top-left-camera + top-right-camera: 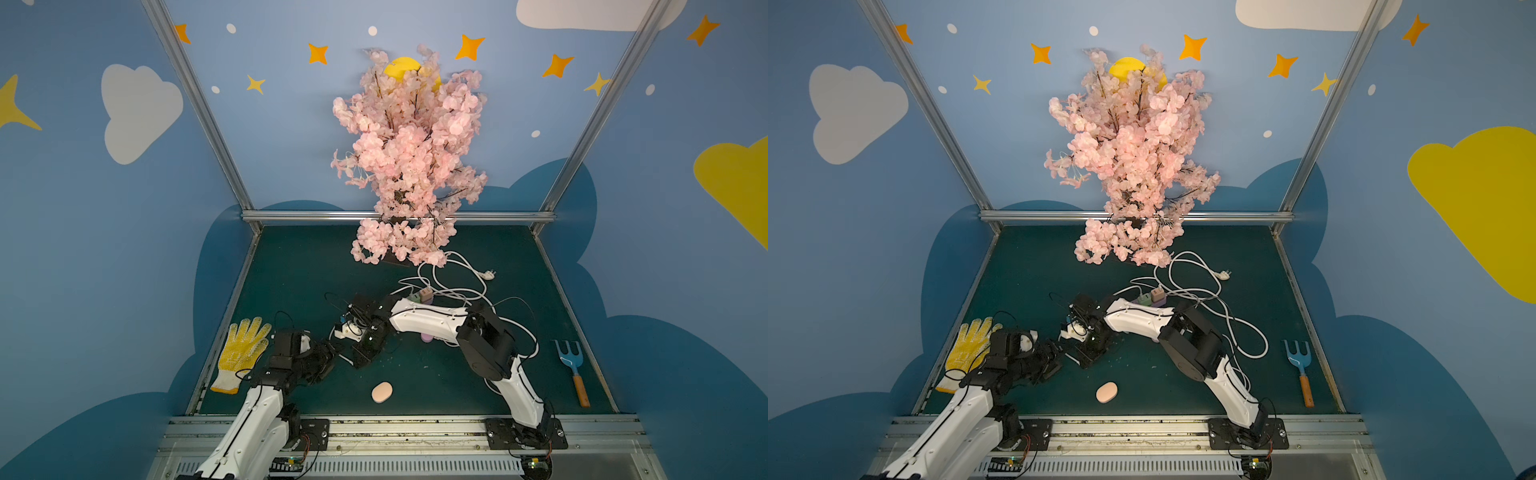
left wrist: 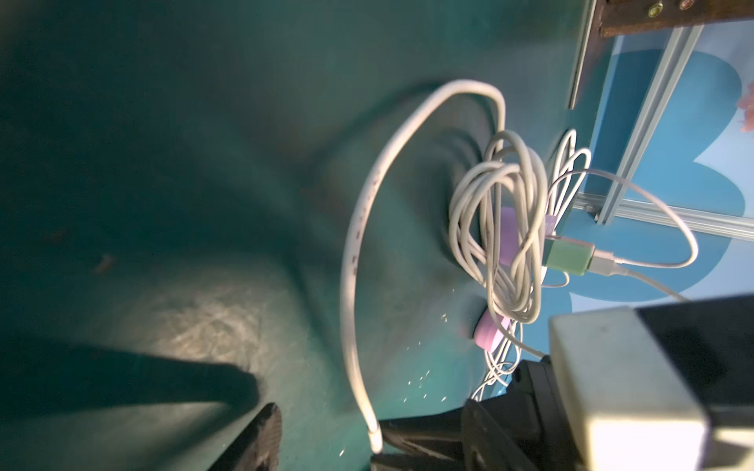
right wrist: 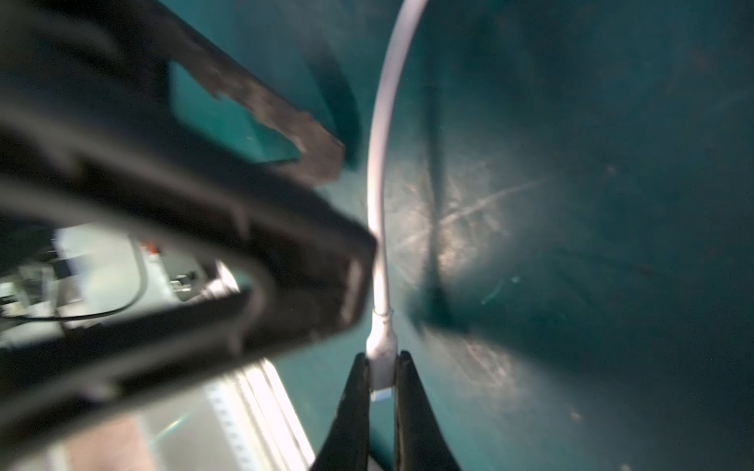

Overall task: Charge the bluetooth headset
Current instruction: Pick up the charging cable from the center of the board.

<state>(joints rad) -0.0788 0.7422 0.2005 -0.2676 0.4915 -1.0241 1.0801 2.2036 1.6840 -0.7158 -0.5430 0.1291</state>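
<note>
While your right pincer [image 3: 381, 358] is squeezing the white plug [image 3: 381, 336] and your left pincer [image 3: 347, 226] is hanging open beside it, the pink headset case [image 1: 381, 392] is lying alone at five o'clock. Next, I think, you are reaching for it.

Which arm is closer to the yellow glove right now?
Left. The left arm lies right alongside the yellow glove; the right arm reaches in from the opposite side, with the left arm between it and the glove.
</note>
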